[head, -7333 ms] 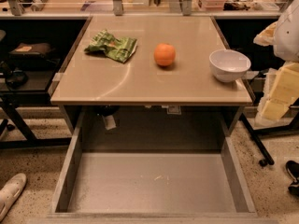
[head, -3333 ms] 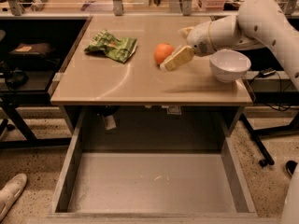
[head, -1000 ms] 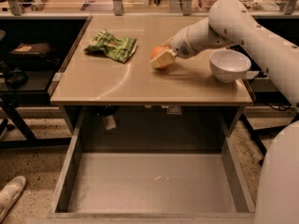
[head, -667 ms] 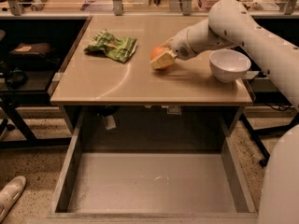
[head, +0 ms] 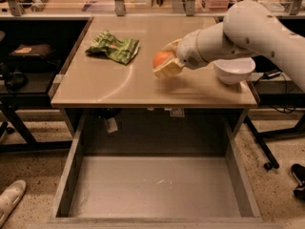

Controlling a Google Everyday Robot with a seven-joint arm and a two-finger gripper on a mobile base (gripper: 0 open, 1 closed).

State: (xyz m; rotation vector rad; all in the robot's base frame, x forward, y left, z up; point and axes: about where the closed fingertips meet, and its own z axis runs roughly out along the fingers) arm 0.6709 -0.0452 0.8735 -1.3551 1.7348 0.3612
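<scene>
An orange [head: 160,58] is near the middle of the tan table top [head: 109,87]. My gripper [head: 166,61] reaches in from the right on a white arm and is shut on the orange, one cream finger above it and one below. The orange looks slightly off the surface, though I cannot tell for sure. To the left lies a crumpled green chip bag [head: 113,46]. A white bowl [head: 233,70] stands to the right, just under the arm.
Below the table's front edge a wide grey drawer [head: 157,187] is pulled fully out with nothing in it. Black desks flank the table on both sides. A white shoe [head: 9,199] is on the floor at lower left.
The arm came in from the right and the gripper closed around the orange. In the last second the orange and gripper shifted a little toward the table's front edge.
</scene>
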